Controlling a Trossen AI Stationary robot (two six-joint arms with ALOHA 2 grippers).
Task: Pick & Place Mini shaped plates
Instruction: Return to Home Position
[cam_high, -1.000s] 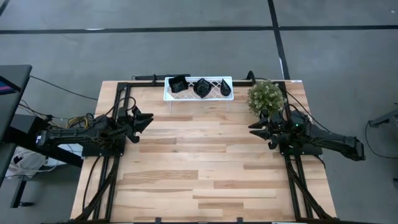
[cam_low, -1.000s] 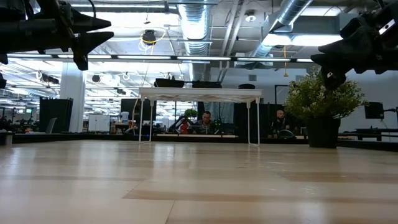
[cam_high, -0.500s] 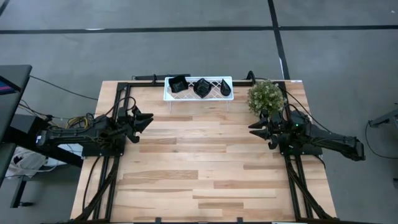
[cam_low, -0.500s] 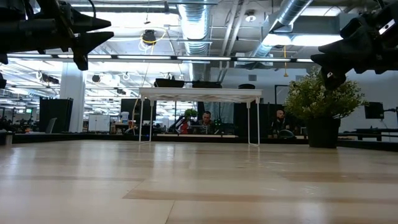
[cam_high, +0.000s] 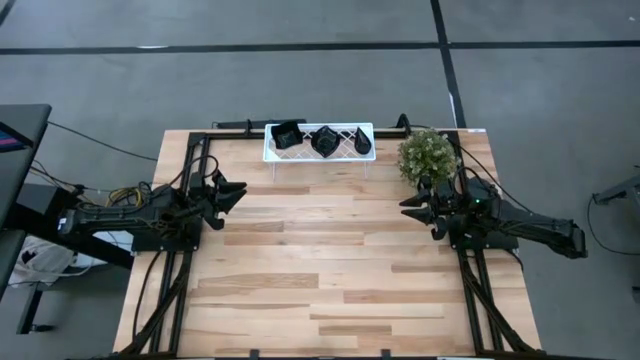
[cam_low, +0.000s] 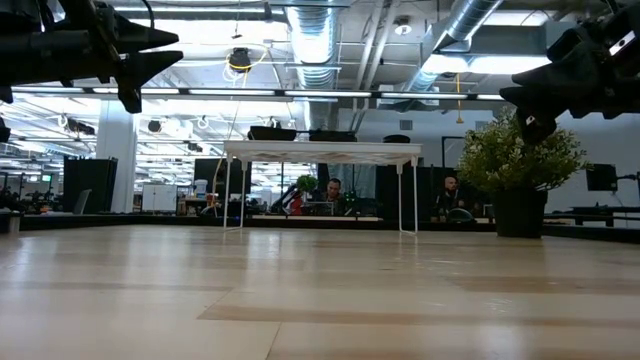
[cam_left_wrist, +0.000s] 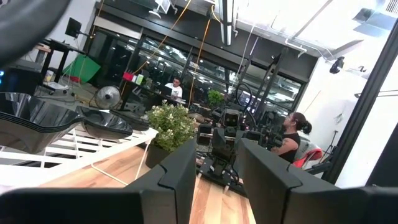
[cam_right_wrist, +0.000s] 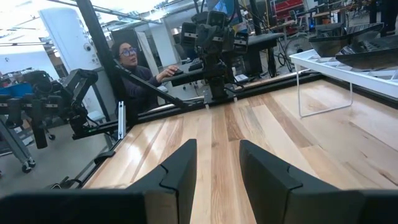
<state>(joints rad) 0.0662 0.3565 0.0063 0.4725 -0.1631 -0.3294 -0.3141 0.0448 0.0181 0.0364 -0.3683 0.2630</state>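
Pale wooden planks of the surface (cam_high: 330, 260) fill the middle of my overhead frame. At its upper centre the mini shaped plates (cam_high: 324, 140) sit in three black piles, square, leaf and teardrop from left to right, on the white lattice shelf (cam_high: 342, 152), with a potted plant (cam_high: 428, 155) just to the right of it. I see my left pincer (cam_high: 232, 200) over the surface's left edge at mid-left and my right pincer (cam_high: 415, 215) over the right edge just below the plant, both raised off the wood, pointing toward each other and well apart, each released with its fingers parted.
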